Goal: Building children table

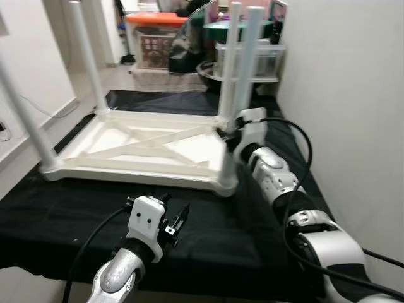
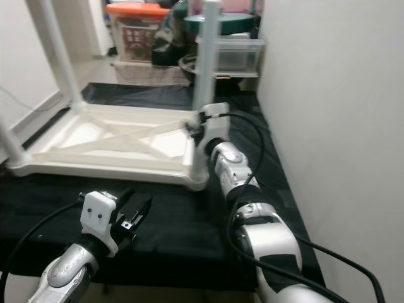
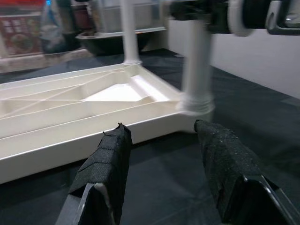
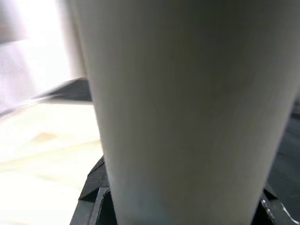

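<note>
A white children's table [image 1: 126, 151] lies upside down on a black cloth [image 1: 214, 221], its legs pointing up. My right gripper [image 1: 225, 132] is shut around the near-right leg [image 1: 243, 82], a little above where it meets the corner. In the right wrist view this leg [image 4: 187, 108] stands between the fingertips [image 4: 93, 190]. My left gripper [image 1: 177, 218] hovers open over the cloth in front of the table's near edge, holding nothing. In the left wrist view its fingers [image 3: 105, 164] point at the near-right corner [image 3: 194, 105].
A white wall [image 1: 347, 95] runs close along the right side. Behind the table stand a box with an orange lid [image 1: 158, 31], a clear bin [image 1: 262, 57] and a dark bowl [image 1: 208, 71]. Floor lies beyond the cloth's left edge [image 1: 25, 170].
</note>
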`<state>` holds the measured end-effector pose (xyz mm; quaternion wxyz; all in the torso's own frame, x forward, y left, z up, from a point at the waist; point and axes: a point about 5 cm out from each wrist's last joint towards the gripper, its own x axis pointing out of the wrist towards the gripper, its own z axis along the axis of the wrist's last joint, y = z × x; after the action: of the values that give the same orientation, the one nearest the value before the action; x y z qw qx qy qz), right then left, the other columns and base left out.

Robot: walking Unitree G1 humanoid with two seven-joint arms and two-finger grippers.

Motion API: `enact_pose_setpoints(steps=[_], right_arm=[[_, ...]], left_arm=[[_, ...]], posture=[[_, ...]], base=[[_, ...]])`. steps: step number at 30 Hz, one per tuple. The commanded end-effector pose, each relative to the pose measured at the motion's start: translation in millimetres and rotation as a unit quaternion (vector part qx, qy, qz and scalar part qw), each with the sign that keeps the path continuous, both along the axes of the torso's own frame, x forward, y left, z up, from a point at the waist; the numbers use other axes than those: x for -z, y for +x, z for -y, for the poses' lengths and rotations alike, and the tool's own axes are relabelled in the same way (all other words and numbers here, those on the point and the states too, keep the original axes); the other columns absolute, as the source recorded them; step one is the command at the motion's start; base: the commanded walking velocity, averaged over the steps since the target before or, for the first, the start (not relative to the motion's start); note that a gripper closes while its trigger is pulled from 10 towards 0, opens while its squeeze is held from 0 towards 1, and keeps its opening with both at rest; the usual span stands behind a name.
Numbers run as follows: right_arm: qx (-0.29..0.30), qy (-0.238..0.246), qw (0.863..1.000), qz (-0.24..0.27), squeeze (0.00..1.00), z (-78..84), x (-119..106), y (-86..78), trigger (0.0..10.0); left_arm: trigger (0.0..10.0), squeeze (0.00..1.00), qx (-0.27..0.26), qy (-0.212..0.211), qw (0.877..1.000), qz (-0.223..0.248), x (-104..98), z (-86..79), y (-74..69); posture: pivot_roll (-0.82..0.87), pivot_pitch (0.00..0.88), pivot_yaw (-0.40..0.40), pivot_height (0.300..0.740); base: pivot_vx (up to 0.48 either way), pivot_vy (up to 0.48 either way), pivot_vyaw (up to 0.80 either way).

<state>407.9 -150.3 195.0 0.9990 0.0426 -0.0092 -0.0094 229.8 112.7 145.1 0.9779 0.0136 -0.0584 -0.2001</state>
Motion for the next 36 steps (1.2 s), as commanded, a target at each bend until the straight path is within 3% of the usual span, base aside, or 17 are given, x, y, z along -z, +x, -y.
enact_pose_setpoints(steps=[1,10,11,13,14,15,19,20,22,23,24,25,26,29,30,33,36], right_arm=[[0.111,0.034,0.991,-0.063,0.00,24.5,30.2,-9.6,0.0],[0.163,0.037,0.983,-0.080,0.00,19.1,41.3,-14.1,1.0],[0.144,0.059,0.985,-0.071,0.00,8.9,37.8,-11.5,10.0],[0.129,0.065,0.987,-0.065,0.00,1.8,33.9,-9.4,10.0],[0.119,0.078,0.988,-0.055,0.07,-2.0,29.8,-8.0,10.0],[0.107,0.083,0.990,-0.045,1.00,-5.2,25.3,-6.8,10.0],[0.053,0.109,0.992,-0.027,1.00,-12.9,16.9,-4.0,10.0],[0.004,0.127,0.992,-0.021,0.33,-18.9,12.7,-2.4,10.0],[-0.027,0.138,0.990,-0.017,0.33,-22.8,10.1,-1.6,10.0],[-0.122,0.154,0.981,-0.002,0.00,-29.1,1.2,-0.6,10.0],[-0.122,0.154,0.981,-0.002,0.00,-29.1,1.2,-0.6,10.0],[-0.287,0.150,0.946,0.022,0.00,-34.1,-11.7,-4.2,10.0],[-0.287,0.150,0.946,0.022,0.00,-34.1,-11.7,-4.2,10.0],[-0.412,0.113,0.904,0.026,0.00,-32.6,-15.4,-12.0,10.0],[-0.496,0.081,0.864,0.020,0.00,-32.4,-14.6,-20.0,10.0],[-0.529,0.066,0.846,0.015,0.00,-32.9,-13.5,-23.6,10.0],[-0.608,0.054,0.792,0.003,0.00,-38.3,-13.4,-31.4,10.0]], left_arm=[[10.0,0.00,-0.001,0.006,1.000,-0.004,3.3,-0.8,-0.1],[10.0,0.00,0.001,0.006,1.000,-0.003,2.7,0.7,-0.6],[10.0,0.00,0.000,0.005,1.000,-0.002,2.3,0.9,-0.6],[10.0,0.00,-0.001,0.005,1.000,-0.002,2.4,0.7,-0.6],[10.0,0.00,-0.002,0.005,1.000,-0.002,2.5,0.5,-0.6],[10.0,0.00,-0.002,0.005,1.000,-0.002,2.7,0.5,-0.4],[10.0,0.00,-0.001,0.005,1.000,-0.001,2.2,1.2,0.0],[10.0,0.00,-0.001,0.005,1.000,-0.001,2.4,1.2,0.0],[10.0,0.00,-0.001,0.005,1.000,-0.001,2.5,1.1,0.0],[10.0,0.00,-0.001,0.005,1.000,0.000,2.1,0.8,0.3],[10.0,0.00,-0.001,0.005,1.000,0.000,2.1,0.8,0.3],[10.0,0.00,-0.002,0.005,1.000,0.001,1.3,0.5,1.2],[10.0,0.00,-0.002,0.005,1.000,0.001,1.3,0.5,1.2],[10.0,0.00,-0.002,0.005,1.000,0.002,0.9,0.5,2.0],[10.0,0.00,-0.001,0.005,1.000,0.003,0.7,0.3,2.3],[10.0,0.00,-0.001,0.005,1.000,0.003,0.6,0.3,2.2],[10.0,0.00,0.002,0.006,1.000,0.004,0.4,0.9,1.8]], posture=[[-0.02,0.000,-0.029,0.740],[-0.02,0.000,-0.041,0.740],[-0.04,0.000,-0.041,0.740],[-0.05,0.000,-0.031,0.740],[-0.05,0.000,-0.031,0.740],[-0.06,0.000,-0.025,0.740],[-0.06,0.000,-0.025,0.740],[-0.05,0.000,-0.025,0.740],[-0.05,0.000,-0.025,0.740],[-0.06,0.000,-0.026,0.740],[-0.06,0.000,-0.026,0.740],[-0.06,0.000,-0.027,0.740],[-0.06,0.000,-0.027,0.740],[-0.05,0.000,-0.035,0.740],[-0.05,0.000,-0.033,0.740],[-0.05,0.000,-0.033,0.740],[-0.03,0.000,-0.028,0.740]], base=[[0.000,0.000,0.00],[0.000,0.000,0.00],[0.000,0.000,0.00],[0.000,0.000,0.00],[0.000,0.000,0.00],[0.000,0.000,0.00],[0.000,0.000,0.00],[0.000,0.000,0.00],[0.000,0.000,0.00],[0.000,0.000,0.00],[0.000,0.000,0.00],[0.000,0.000,0.00],[0.000,0.000,0.00],[0.000,0.000,0.00],[0.000,0.000,0.00],[0.000,0.000,0.00],[0.000,0.000,0.00]])
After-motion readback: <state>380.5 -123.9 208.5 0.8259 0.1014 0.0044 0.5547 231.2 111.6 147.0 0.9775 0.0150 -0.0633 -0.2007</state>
